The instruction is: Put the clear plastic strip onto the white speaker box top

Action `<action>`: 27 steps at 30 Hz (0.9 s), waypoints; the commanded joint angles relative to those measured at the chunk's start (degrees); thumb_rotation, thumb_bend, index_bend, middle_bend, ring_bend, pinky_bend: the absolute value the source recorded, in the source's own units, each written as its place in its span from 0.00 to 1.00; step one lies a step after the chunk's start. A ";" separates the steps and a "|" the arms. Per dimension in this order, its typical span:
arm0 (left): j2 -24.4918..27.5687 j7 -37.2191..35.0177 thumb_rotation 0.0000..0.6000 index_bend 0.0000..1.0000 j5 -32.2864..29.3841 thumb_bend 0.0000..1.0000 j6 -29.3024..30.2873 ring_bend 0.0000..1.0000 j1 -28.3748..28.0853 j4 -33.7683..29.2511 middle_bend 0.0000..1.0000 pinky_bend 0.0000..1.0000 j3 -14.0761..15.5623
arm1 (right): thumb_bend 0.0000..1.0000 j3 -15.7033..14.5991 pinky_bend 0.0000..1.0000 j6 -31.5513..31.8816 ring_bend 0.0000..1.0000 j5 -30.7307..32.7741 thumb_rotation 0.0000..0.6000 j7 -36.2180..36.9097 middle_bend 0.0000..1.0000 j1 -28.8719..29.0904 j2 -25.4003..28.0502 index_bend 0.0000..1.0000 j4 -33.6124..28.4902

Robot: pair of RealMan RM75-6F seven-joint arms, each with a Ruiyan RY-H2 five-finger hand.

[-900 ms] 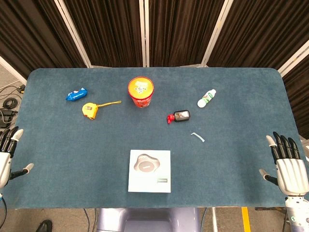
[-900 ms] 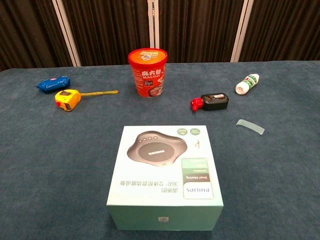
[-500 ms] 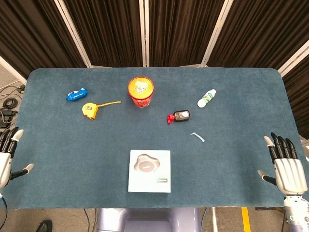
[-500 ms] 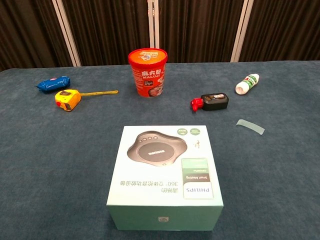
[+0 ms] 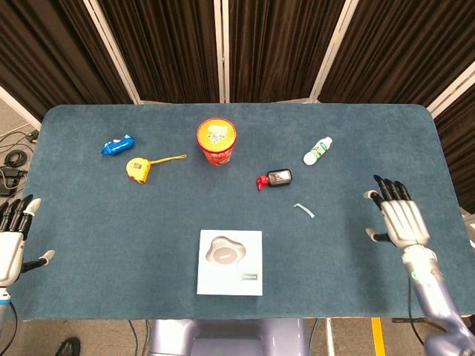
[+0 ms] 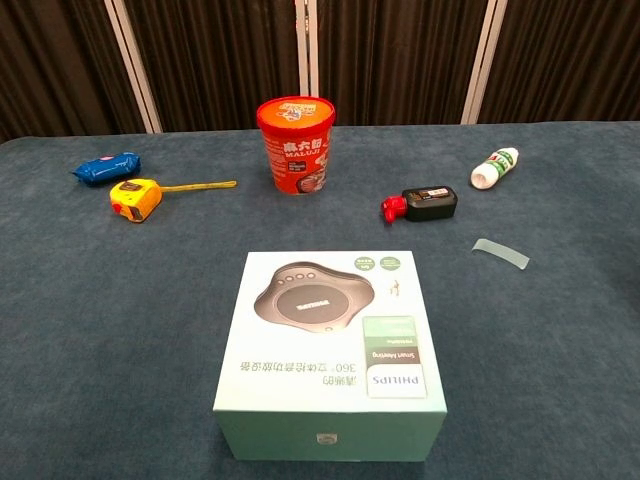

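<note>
The clear plastic strip [image 5: 303,211] [image 6: 500,253] lies flat on the blue table cloth, right of centre. The white speaker box [image 5: 231,262] [image 6: 329,344] stands near the table's front edge, its top bare. My right hand [image 5: 399,216] hovers over the table's right side, fingers spread and holding nothing, well to the right of the strip. My left hand [image 5: 12,242] is at the table's left front corner, fingers apart and empty. Neither hand shows in the chest view.
A red noodle cup [image 5: 217,142] stands at the back centre. A yellow tape measure [image 5: 138,168] and a blue packet [image 5: 117,145] lie at the left. A black and red item [image 5: 274,178] and a small white bottle [image 5: 318,150] lie behind the strip.
My right hand has moved down and inward from the table's right front corner toward the strip. The left hand has shifted only slightly. The objects have not moved.
</note>
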 commanded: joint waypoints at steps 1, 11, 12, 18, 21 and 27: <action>-0.39 -0.15 1.00 0.00 -0.19 0.00 -0.21 0.00 -0.21 0.56 0.00 0.00 -0.16 | 0.26 2.89 0.00 -9.18 0.00 12.54 1.00 -7.17 0.00 8.11 -3.57 0.33 2.43; -0.75 -0.58 1.00 0.00 -0.48 0.00 -0.51 0.00 -0.36 1.32 0.00 0.00 -0.22 | 0.36 1.13 0.00 -10.12 0.00 27.98 1.00 -16.94 0.00 15.87 -11.59 0.39 7.09; -0.74 -0.61 1.00 0.00 -0.53 0.00 -0.56 0.00 -0.37 1.32 0.00 0.00 -0.23 | 0.36 0.90 0.00 -10.06 0.00 28.73 1.00 -17.43 0.00 16.34 -12.49 0.39 7.74; -0.61 -1.05 1.00 0.00 -1.11 0.00 -0.83 0.00 -0.42 1.42 0.00 0.00 -0.45 | 0.35 -0.25 0.00 -9.04 0.00 32.77 1.00 -20.10 0.00 19.26 -17.77 0.40 11.12; -0.52 -1.30 1.00 0.00 -1.58 0.00 -1.22 0.00 -0.51 1.62 0.00 0.00 -0.57 | 0.34 -1.12 0.00 -8.71 0.00 33.03 1.00 -21.02 0.00 20.35 -19.74 0.41 12.09; -0.53 -1.59 1.00 0.00 -2.00 0.00 -1.67 0.00 -0.67 1.96 0.00 0.00 -0.68 | 0.34 -1.61 0.00 -8.07 0.00 34.35 1.00 -22.00 0.00 21.70 -21.80 0.41 13.38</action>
